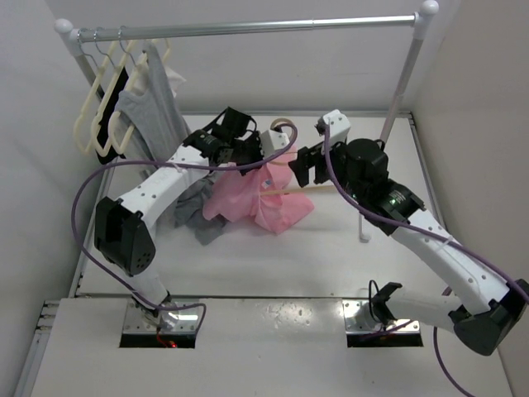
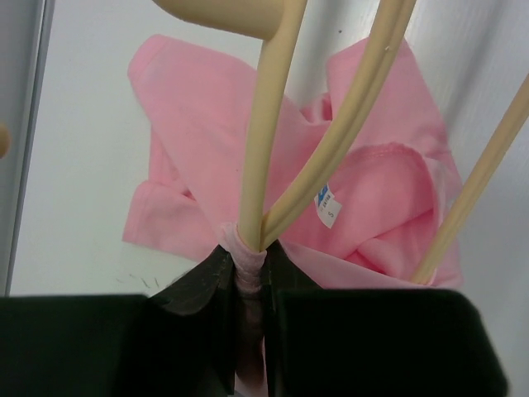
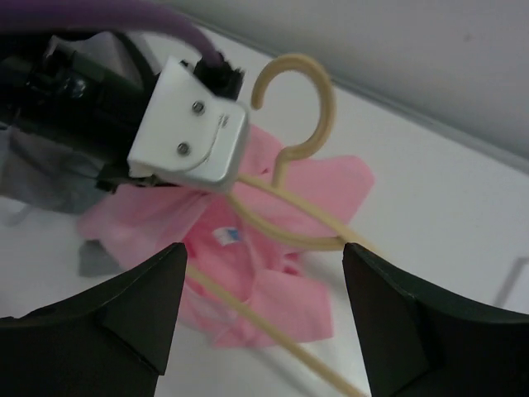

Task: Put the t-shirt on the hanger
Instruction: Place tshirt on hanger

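Evidently, little is done: the left gripper (image 2: 250, 269) is clamped on the hanger (image 2: 269, 141) and a pinch of the t-shirt (image 2: 190, 141) (collar, probably). The right gripper (image 3: 264, 252) is closing at the hanger's 3 o'clock. The t-shirt is bunched at its 6 o'clock; 1 shoulder is left undraped.

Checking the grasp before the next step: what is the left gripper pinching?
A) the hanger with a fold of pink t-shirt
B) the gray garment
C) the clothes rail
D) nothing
A: in the left wrist view the left gripper is closed on the hanger where its bars meet, with t-shirt fabric caught alongside.
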You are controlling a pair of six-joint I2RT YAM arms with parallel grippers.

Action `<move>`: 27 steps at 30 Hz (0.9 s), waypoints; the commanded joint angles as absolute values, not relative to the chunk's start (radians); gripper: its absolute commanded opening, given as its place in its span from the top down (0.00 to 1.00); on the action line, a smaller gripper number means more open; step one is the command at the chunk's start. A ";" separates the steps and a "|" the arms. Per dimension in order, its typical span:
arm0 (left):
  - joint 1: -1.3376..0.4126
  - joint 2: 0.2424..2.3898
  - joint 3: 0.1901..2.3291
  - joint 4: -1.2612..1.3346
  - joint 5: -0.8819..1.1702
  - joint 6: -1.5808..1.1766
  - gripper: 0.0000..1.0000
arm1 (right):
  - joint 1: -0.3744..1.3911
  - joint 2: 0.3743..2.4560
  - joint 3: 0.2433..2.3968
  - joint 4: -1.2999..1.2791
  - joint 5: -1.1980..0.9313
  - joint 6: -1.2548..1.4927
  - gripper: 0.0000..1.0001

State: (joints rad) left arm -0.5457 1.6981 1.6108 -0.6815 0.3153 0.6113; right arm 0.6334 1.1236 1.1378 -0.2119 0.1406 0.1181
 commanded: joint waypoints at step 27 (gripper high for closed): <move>-0.571 1.655 1.641 -0.545 0.170 0.399 1.00 | 0.627 1.169 0.597 0.178 0.240 1.115 0.35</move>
State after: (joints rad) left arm -0.5701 1.6978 1.5990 -0.5892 0.1635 0.4362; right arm 0.6342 1.2057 0.6331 0.0250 0.0597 0.9047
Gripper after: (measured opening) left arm 0.174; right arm 0.646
